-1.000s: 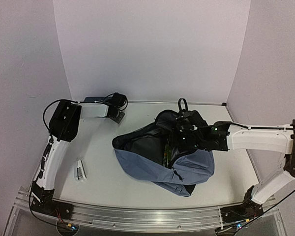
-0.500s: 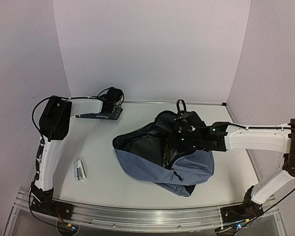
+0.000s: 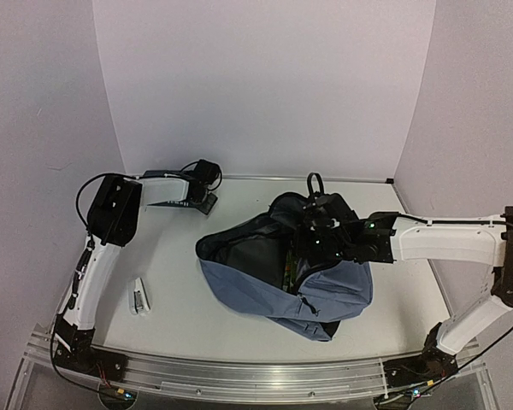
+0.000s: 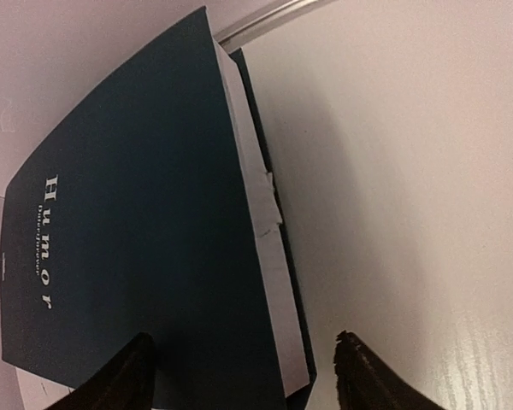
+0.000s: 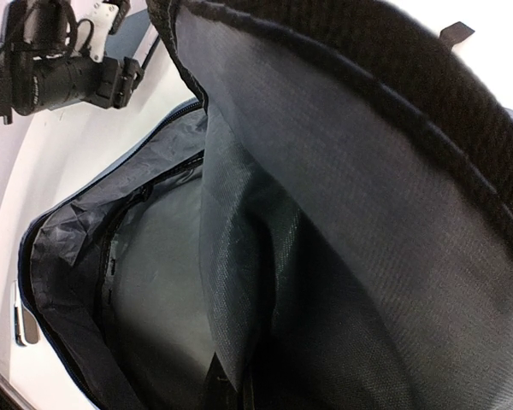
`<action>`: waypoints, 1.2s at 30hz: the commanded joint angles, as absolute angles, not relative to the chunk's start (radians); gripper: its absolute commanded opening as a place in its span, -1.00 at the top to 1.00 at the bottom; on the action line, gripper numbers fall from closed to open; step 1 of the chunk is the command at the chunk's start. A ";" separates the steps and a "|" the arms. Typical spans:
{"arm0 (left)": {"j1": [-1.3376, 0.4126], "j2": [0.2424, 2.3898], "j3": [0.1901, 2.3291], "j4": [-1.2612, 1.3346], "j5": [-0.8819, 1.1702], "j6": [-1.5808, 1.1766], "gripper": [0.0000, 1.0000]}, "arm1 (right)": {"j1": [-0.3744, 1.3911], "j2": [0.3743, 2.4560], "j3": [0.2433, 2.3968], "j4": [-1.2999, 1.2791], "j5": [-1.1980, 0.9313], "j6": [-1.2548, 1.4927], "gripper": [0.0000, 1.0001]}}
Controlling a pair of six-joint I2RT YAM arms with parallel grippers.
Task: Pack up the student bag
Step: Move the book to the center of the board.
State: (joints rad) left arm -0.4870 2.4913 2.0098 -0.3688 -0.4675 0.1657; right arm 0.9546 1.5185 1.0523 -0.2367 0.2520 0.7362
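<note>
The packing is only partly underway. The student bag [image 3: 265,290] is lying in the middle of the desk [image 3: 179,316] with its main compartment gaping towards the left arm. The right end effector [image 3: 312,235] is sitting clenched at the bag's upper rim and appears to be pinching the fabric there, propping the mouth open. The right wrist view is showing dark lining and a hanging flap, and just the tips of the fingers at the bottom edge. Something with a green edge is peeking out just inside the opening, so one item may already be in, though it is too small to name.

Well apart from the bag, at the far left corner of the desk, the left end effector [image 4: 244,363] is standing released, its fingers straddling a dark teal book titled "Humor" [image 4: 137,222] with a gap showing at the page side. So that book is not yet grasped.

A small white and silver item [image 3: 139,295], perhaps a stapler, is lying on the desk near the left arm. Both it and the book are waiting to go into the bag.
</note>
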 commanded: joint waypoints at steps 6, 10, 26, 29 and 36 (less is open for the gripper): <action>-0.476 2.472 1.994 -0.306 -0.522 0.230 0.18 | 0.962 1.496 1.057 -0.204 0.264 0.747 1.00; -0.476 2.456 1.968 -0.298 -0.525 0.228 0.51 | 0.962 1.493 1.054 -0.204 0.265 0.750 1.00; -0.513 2.135 1.658 -0.201 -0.553 0.159 1.00 | 0.962 1.493 1.055 -0.204 0.263 0.748 1.00; -0.538 2.053 1.599 -0.209 -0.563 0.141 1.00 | 0.963 1.490 1.055 -0.204 0.262 0.747 1.00; -0.616 1.856 1.490 -0.257 -0.515 0.063 1.00 | 0.962 1.479 1.049 -0.204 0.263 0.740 1.00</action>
State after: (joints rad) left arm -0.5665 1.9942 1.5264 -0.2460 -0.5493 0.1366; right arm 0.9546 1.5181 1.0508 -0.2352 0.2516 0.7380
